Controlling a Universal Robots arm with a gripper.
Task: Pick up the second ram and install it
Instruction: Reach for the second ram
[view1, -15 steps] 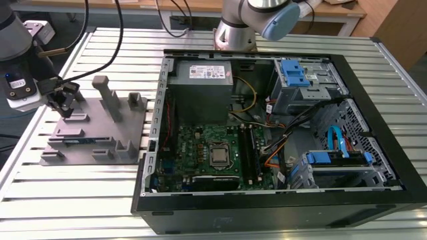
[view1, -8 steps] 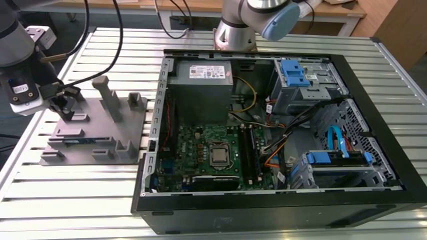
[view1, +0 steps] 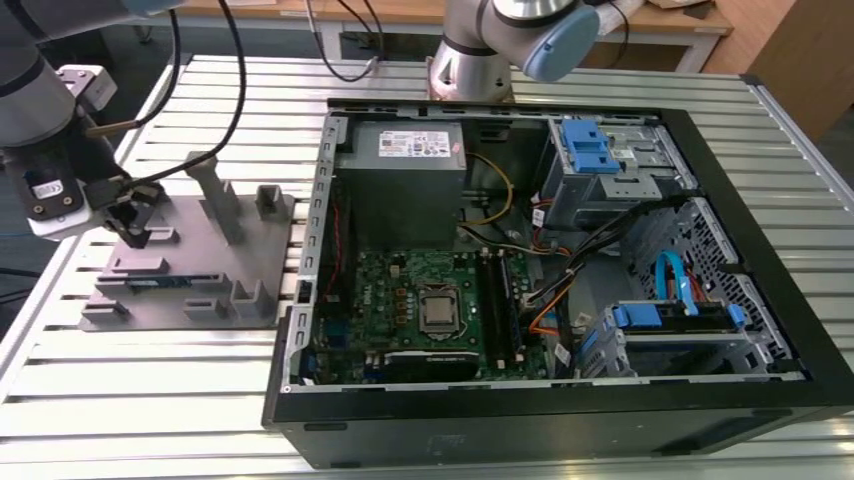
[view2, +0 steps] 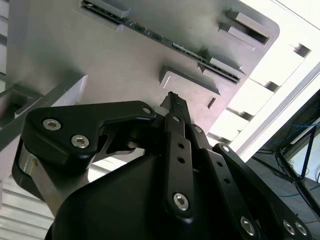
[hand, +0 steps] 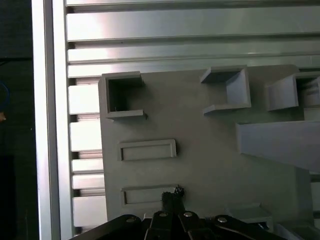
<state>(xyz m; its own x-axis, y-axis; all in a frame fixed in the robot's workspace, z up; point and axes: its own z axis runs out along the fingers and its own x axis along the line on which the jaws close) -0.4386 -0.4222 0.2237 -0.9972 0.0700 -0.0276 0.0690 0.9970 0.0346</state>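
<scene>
Presently the gripper (view1: 136, 232) hangs low over the grey jig (view1: 200, 255), at nine o'clock in the exterior view. Its fingers (view2: 175, 120) are pressed together into one dark tip, and I can see nothing between them. The first wrist view shows the same closed gripper (hand: 172, 192) just above a shallow rectangular pocket of the jig (hand: 200, 150).

The ram (view1: 170, 283) lies in a groove of the jig at five o'clock from the gripper, near it but apart. In the second wrist view the ram (view2: 160, 37) shows as a thin dark strip seated on edge between raised grey blocks on the jig (view2: 100, 60), beyond the fingertips and untouched.

The jig rests on a slatted metal table (view1: 134, 400). Just beside it at three o'clock lies the open case (view1: 534, 430). Inside, toward the case's seven o'clock, sits the green board (view1: 394, 280) with a silver socket (view1: 437, 312). Long black slots (view1: 497, 300) run at three o'clock from that socket.
</scene>
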